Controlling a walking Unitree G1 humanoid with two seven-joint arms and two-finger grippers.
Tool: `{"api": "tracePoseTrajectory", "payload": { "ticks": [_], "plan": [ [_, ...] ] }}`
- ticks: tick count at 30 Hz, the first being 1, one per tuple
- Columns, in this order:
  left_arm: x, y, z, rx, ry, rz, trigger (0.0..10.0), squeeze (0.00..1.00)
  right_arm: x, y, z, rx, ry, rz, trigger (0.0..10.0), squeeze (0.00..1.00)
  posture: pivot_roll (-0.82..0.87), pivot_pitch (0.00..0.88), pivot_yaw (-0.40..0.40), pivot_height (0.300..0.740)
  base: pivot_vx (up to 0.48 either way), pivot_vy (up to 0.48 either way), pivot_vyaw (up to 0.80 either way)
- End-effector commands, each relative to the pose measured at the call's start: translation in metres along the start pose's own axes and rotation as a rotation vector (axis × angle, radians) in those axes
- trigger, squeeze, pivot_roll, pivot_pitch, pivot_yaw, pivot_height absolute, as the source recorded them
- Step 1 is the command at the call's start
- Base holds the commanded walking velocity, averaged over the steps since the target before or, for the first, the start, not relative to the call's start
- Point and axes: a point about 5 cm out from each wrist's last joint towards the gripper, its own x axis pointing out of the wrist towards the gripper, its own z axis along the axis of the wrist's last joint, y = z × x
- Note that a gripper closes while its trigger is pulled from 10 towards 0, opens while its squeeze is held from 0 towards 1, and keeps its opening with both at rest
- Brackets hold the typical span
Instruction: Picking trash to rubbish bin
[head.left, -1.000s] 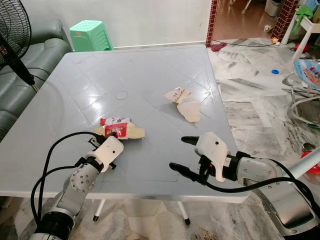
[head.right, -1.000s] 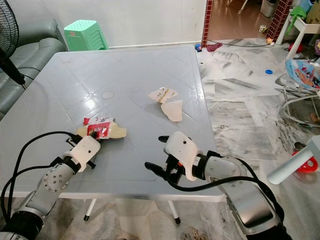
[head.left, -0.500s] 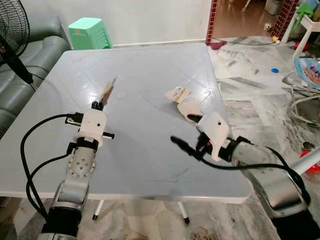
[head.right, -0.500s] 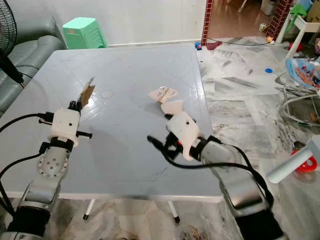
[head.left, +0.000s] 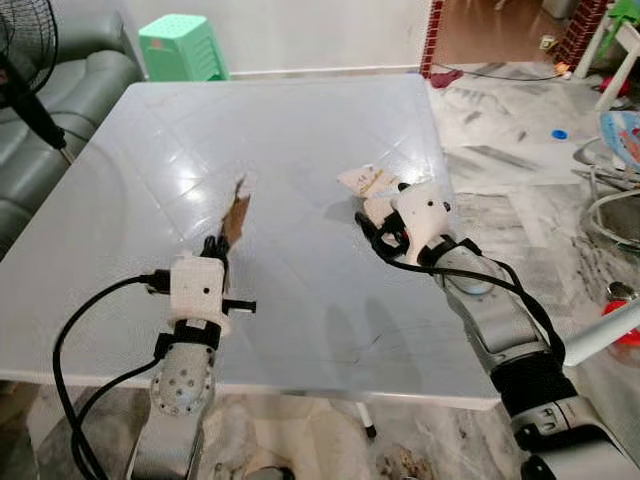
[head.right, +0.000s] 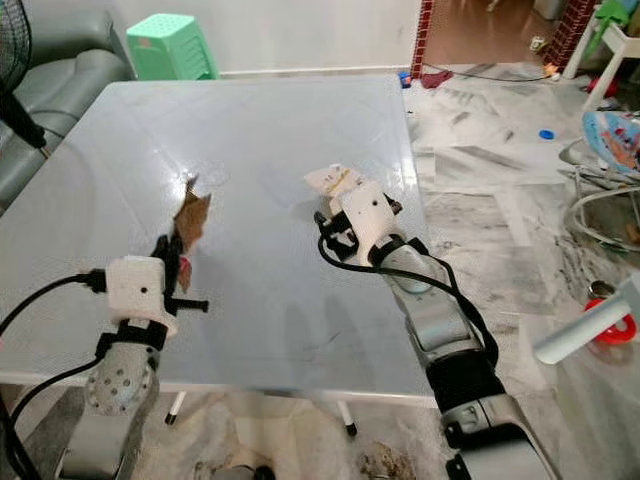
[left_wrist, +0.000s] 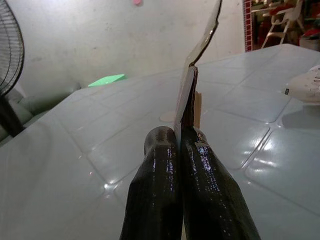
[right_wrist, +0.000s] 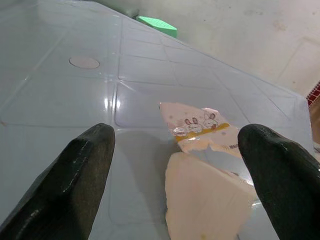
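Above the grey worktop (head.left: 300, 130), the left gripper (left_wrist: 182, 140) has its fingers pinching a flat brown wrapper (head.left: 236, 212), seen edge-on so its print is unreadable. The right gripper (right_wrist: 175, 165), fingers spread, hovers at the torn pale wrapper (right_wrist: 205, 150), whose near piece it partly hides.

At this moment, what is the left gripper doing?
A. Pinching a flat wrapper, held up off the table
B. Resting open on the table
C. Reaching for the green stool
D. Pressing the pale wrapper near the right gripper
A: the left gripper has its fingers closed on the flat brown wrapper, which stands up above the table.
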Motion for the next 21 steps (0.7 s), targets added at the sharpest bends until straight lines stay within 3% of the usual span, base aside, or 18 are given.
{"api": "tracePoseTrajectory", "payload": {
  "ticks": [1,10,16,21],
  "plan": [
    [-0.006,-0.001,0.003,-0.016,0.009,0.001,0.0,0.00,0.004,-0.005,0.000,-0.012,-0.004,-0.029,10.0,0.00,0.06,0.160,0.031,0.740,0.000,0.000,0.00],
    [-0.028,-0.005,0.015,-0.038,0.025,-0.072,0.0,0.00,0.014,-0.022,-0.011,-0.091,0.034,-0.187,10.0,0.00,0.15,0.198,0.038,0.740,0.000,0.000,0.00],
    [-0.041,-0.003,0.022,-0.054,0.052,-0.115,0.0,0.00,0.020,-0.021,-0.018,-0.036,0.071,-0.194,10.0,0.00,0.20,0.220,0.039,0.740,0.000,0.000,0.00],
    [-0.052,-0.004,0.026,-0.066,0.087,-0.145,0.0,0.00,0.025,-0.012,-0.024,0.067,0.096,-0.164,10.0,0.00,0.23,0.229,0.037,0.740,0.000,0.000,0.00]
  ]
}}
